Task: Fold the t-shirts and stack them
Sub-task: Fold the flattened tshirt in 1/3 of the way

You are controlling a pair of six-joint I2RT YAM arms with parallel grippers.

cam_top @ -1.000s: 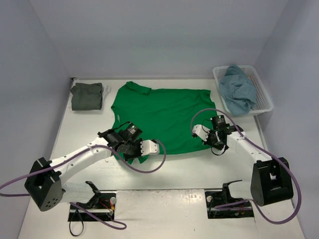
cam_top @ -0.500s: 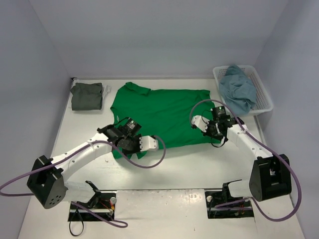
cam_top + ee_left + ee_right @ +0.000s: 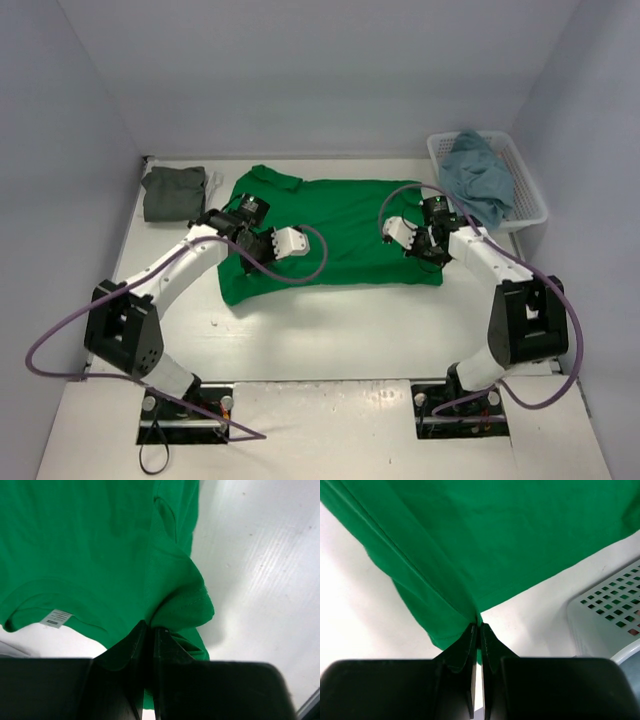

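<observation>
The left pincer (image 3: pixel 150 627) and right pincer (image 3: pixel 479 625) stay clenched on the near side of the shirt (image 3: pixel 340 215) (sleeve and hem corner), now carried forward over the cloth ahead; the first fold looks nearly laid.

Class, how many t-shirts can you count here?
3: green shirt being folded mid-table, olive-grey shirt folded far left, blue shirt in the basket. White cloth beside the olive one may be another.
</observation>
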